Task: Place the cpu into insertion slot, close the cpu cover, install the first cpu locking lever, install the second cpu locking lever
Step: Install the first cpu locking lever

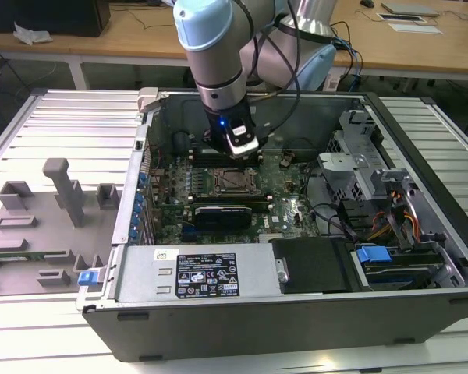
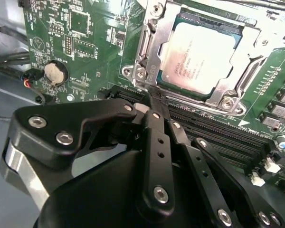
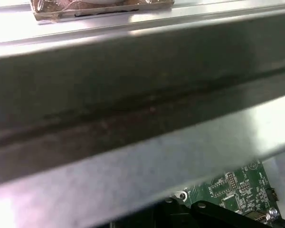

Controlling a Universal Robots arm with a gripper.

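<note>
Fingers [image 2: 154, 121] of the gripper [image 2: 152, 102] are pressed together, tips meeting with nothing between them, as we see in the second wrist view. We find the tips lowered just beside the socket's edge, at the corner where a thin locking lever [image 2: 143, 47] runs along the frame; we judge this pose suits pushing a lever rather than carrying a part.

We record the cpu [image 2: 199, 57] lying flat in the insertion slot [image 2: 149, 88], its dull silver top facing up. We note the cpu cover [image 2: 249, 59] folded down around it, its square opening framing the chip, so seating and cover-closing appear done. Whether either lever is fully latched we cannot tell.

In the exterior view, we see the arm reach down into an open desktop case [image 1: 421, 117] lying on its side, the gripper [image 1: 242, 148] hanging just above the socket [image 1: 230, 181] on the green motherboard [image 1: 288, 206]. Long black memory slots [image 2: 218, 130] run alongside the socket, and a coin cell battery [image 2: 55, 72] sits well apart on the board.

We observe the case resting on a slatted metal table [image 1: 70, 117]. Grey fixtures [image 1: 66, 191] stand on it at the exterior view's left. Wooden desks [image 1: 421, 47] lie behind.
</note>
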